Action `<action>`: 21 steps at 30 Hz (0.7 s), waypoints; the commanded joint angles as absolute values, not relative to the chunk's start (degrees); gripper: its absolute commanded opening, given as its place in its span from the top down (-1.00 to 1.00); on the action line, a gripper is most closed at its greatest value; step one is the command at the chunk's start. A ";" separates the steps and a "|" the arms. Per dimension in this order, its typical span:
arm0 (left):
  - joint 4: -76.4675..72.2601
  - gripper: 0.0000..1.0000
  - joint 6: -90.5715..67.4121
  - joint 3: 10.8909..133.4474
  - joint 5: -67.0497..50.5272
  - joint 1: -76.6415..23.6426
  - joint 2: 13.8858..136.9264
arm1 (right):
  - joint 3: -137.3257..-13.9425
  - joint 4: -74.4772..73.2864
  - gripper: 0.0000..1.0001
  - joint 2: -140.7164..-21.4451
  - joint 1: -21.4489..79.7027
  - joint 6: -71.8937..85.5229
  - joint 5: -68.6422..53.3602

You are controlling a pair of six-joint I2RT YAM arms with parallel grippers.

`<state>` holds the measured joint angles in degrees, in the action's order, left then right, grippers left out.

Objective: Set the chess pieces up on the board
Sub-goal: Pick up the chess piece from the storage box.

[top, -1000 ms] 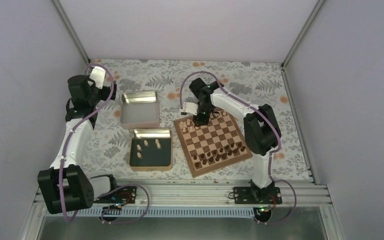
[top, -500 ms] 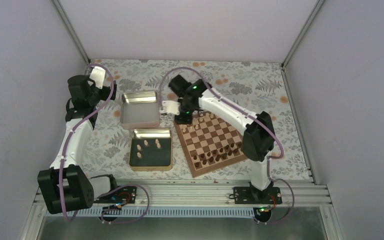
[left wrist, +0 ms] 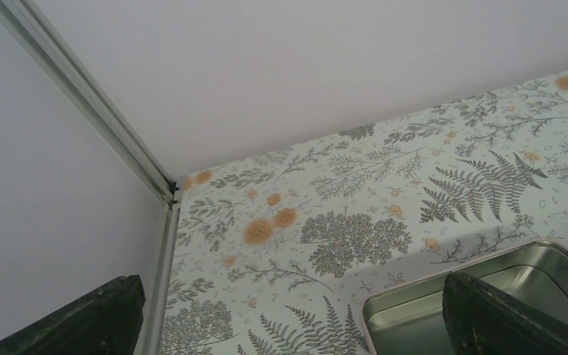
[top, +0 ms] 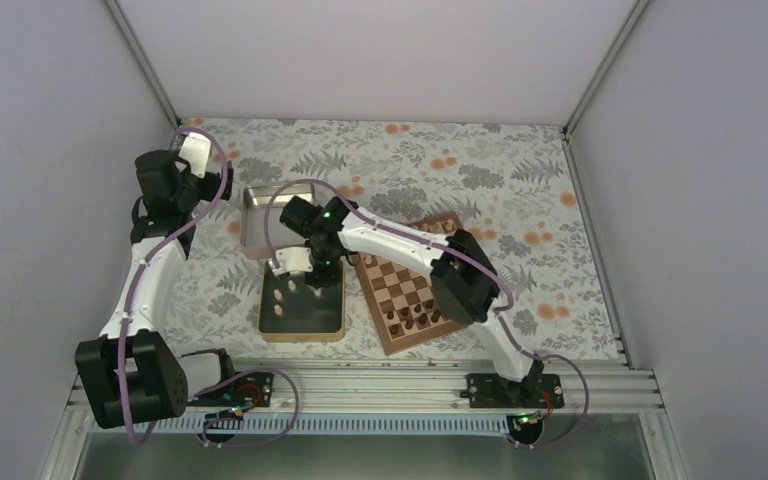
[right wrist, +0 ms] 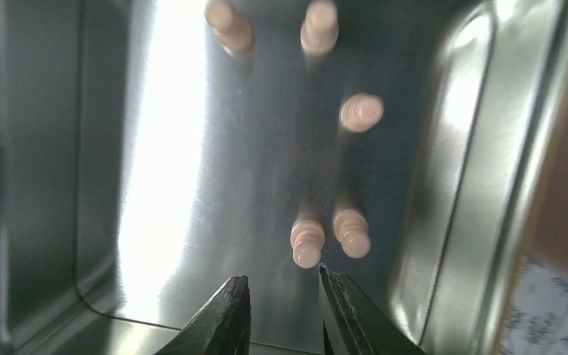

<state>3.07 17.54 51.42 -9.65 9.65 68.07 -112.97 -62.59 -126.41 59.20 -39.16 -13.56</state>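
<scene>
Floral-printed surface (top: 520, 170) boxed in by pale walls, carrying two square metal tins and, just to their right, the board (top: 407, 290), set at a tilt. Far tin (top: 278, 246) shiny, one corner also showing in the left wrist view. Near tin (top: 302, 335) dark inside and holding five chess pieces (right wrist: 307, 242): two toward one wall, one alone near the middle, two just beside each other nearest the fingers. Right pincer (right wrist: 281, 314) hanging inside that tin close above the pair, fingers only slightly parted, nothing gripped between them. Left pincer (left wrist: 290, 296) raised at the far left of the surface, fingers spread wide, gripping nothing. Dark brown chessmen (top: 422, 318) standing along the board's near rows. Far rows mostly hidden under the right arm (top: 400, 240); cannot tell what stands there.
</scene>
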 commanded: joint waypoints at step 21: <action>1.67 -1.00 17.80 51.06 -10.07 10.35 67.10 | -113.56 -60.48 0.49 -132.97 59.36 -39.02 -10.60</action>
<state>3.03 17.54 51.40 -9.65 9.91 68.07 -112.38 -61.87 -132.03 59.18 -39.20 -11.42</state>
